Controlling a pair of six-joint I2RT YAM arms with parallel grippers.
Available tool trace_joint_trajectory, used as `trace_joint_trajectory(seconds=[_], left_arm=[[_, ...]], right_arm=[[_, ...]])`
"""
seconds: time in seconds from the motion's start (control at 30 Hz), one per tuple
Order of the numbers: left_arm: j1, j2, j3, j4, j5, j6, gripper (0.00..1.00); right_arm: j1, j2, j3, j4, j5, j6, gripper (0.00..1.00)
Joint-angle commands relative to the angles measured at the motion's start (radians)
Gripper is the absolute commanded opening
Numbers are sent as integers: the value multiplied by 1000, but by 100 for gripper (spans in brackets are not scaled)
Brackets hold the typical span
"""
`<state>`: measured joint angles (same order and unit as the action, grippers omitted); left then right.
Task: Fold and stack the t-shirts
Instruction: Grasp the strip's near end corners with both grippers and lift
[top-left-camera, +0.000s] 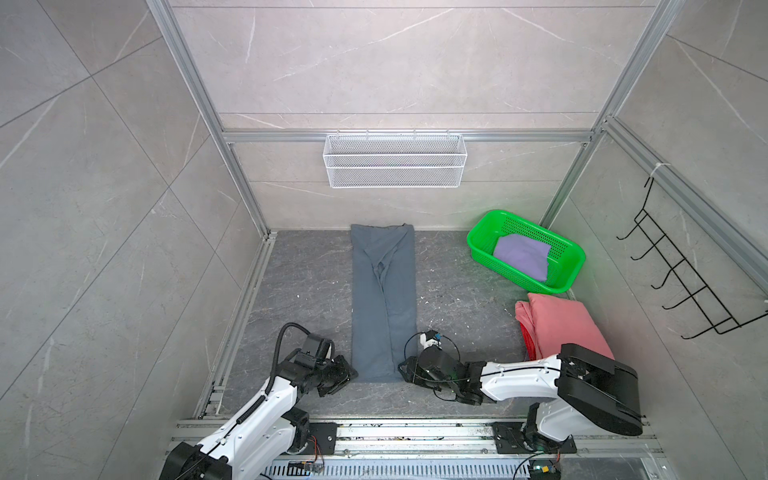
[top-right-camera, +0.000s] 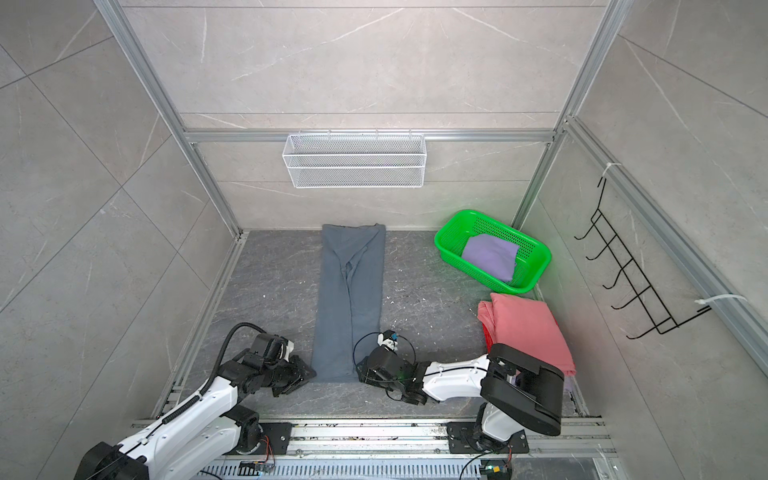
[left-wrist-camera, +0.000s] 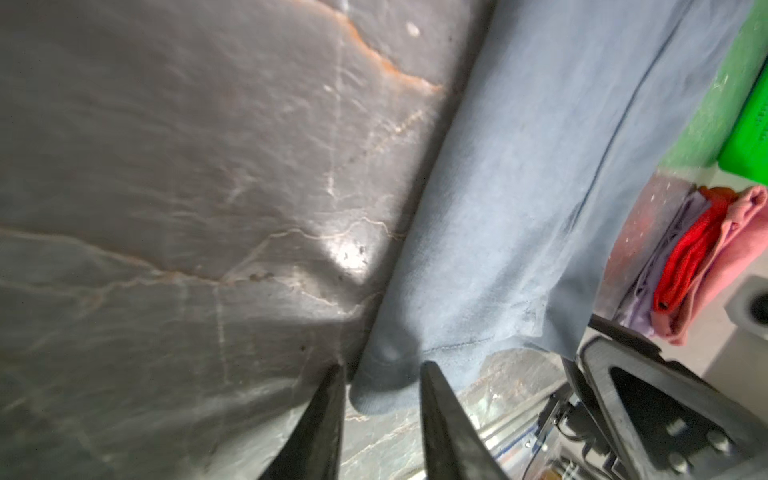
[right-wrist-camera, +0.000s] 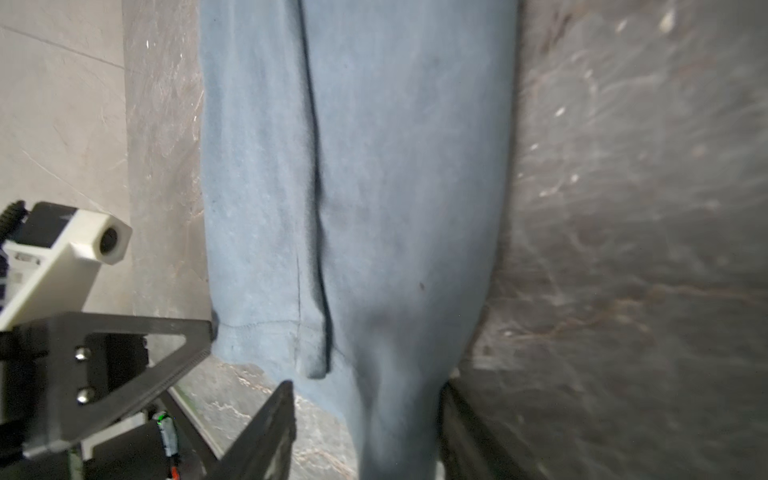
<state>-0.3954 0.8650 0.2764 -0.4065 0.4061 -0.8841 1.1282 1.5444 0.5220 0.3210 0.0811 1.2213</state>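
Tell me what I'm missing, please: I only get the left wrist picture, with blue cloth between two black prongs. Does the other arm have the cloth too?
Observer: The right gripper straddles the other near corner of the blue shirt, jaws apart.
Visitor: How does the whole shirt lie?
Observer: In both top views it is folded into a long narrow strip, with its far end at the back wall.
Visitor: Anything in that green thing?
Observer: The green basket holds one lavender shirt.
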Motion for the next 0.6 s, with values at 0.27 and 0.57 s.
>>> trace_joint_trajectory(seconds=[0.27,0.57], left_arm=[[-56,-184,3,-88,83,-69,0],[-103,-410,241,-367,55,-65,0]], right_arm=[[69,-98,34,-320,65,-42,0],[255,-270,262,-749,325,-69,0]])
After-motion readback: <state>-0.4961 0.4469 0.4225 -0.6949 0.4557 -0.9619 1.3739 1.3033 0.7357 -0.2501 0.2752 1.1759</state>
